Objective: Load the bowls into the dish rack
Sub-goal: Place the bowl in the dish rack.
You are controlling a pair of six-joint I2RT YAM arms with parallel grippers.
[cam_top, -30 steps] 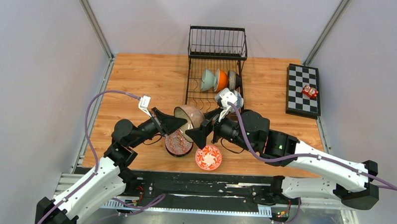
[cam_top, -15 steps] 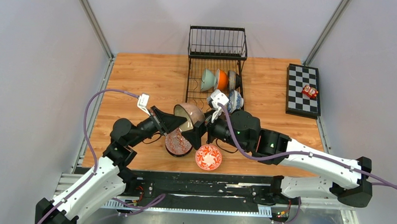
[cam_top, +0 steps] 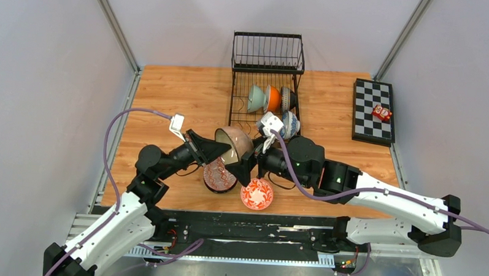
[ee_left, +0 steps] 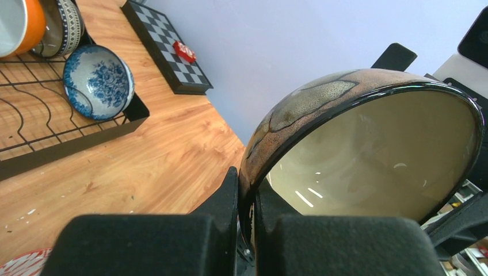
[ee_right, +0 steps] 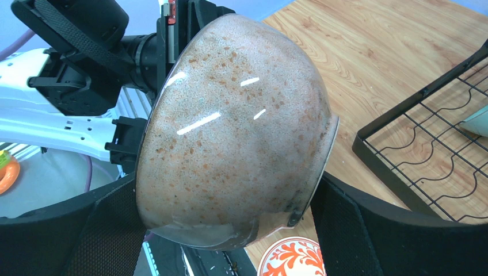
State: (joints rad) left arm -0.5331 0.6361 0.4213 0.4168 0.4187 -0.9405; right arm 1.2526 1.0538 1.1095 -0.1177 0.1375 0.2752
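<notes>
Top: brown bowl up in the air just in front of the dish rack, red bowls under it. Left wrist: left gripper pinches its rim, blue bowl in the rack. Right wrist: right gripper jaws spread astride it.

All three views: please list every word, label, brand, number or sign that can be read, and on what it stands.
None can be read in any view.
The red item on the checkered board: possible print, too small to read.
The brown bowl, blue bowl, red bowl: patterns only, no letters.
</notes>
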